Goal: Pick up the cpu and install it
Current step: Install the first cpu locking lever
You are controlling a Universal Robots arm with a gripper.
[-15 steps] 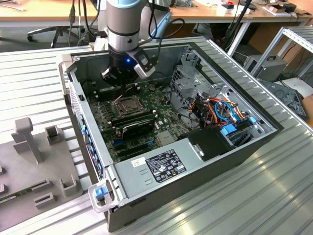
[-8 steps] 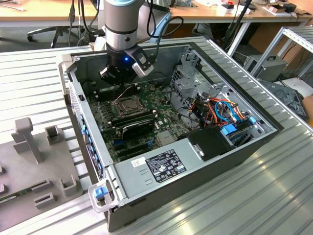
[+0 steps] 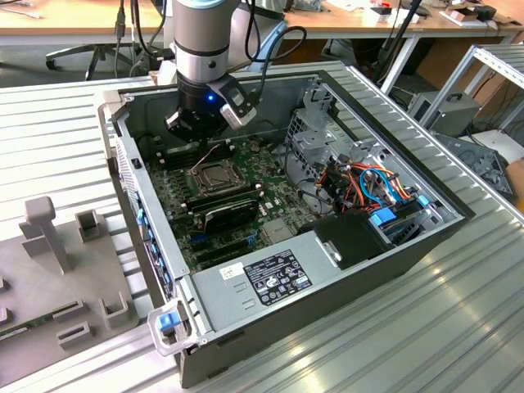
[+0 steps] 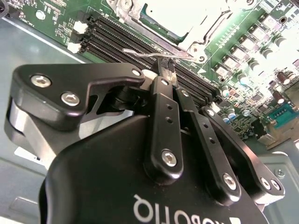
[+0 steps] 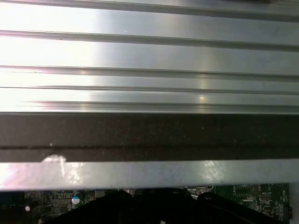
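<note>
My gripper (image 3: 201, 141) hangs inside the open computer case (image 3: 372, 282), just behind the silver socket (image 3: 214, 176) on the green motherboard (image 3: 270, 205). In the second wrist view its black fingers are pressed together, and the gripper's tip (image 4: 167, 67) sits at the thin silver lever (image 4: 149, 52) that runs along the socket's edge (image 4: 184, 44). Whether it touches the lever I cannot tell. The cpu (image 4: 175, 16) lies flat inside the socket frame, its face glaring white; in the exterior view the cpu (image 3: 214, 174) looks dull grey-tan. Nothing is held between the fingers.
Black memory slots (image 4: 117, 39) run beside the socket. A metal drive cage (image 3: 315, 135), coloured cables (image 3: 368, 184) and a black box (image 3: 352, 237) fill the case's right side. A grey moulded tray (image 3: 57, 278) lies on the ribbed table (image 5: 149, 56) to the exterior view's left.
</note>
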